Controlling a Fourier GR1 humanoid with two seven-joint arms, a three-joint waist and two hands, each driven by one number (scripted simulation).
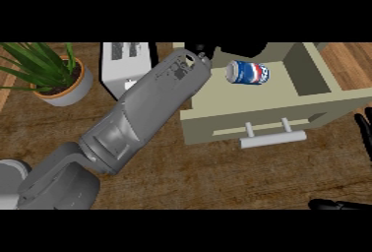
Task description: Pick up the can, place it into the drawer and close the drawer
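Desk of brown wood fills the view, with open room in front of the drawer's face. Left forearm runs diagonally up from the lower left to the drawer's back left corner. Drawer, beige, is pulled open, walls upright around a shallow tray, bar handle on its front. Toaster sits just left of it, potted plant further left. Can lies on its side inside the drawer, near the back, apart from the walls.

Can likely light, stiff, thin-walled, smooth, so it may roll or slip; best taken across its round body, not the ends. It is already in the drawer, so closing is what remains: push on the front face or handle.

Left robot hand is mostly hidden at the drawer's back edge; cannot tell its state, though it seems to hold nothing. Right robot hand shows as dark fingers at the right edge, relaxed and holding nothing, well clear of the handle.
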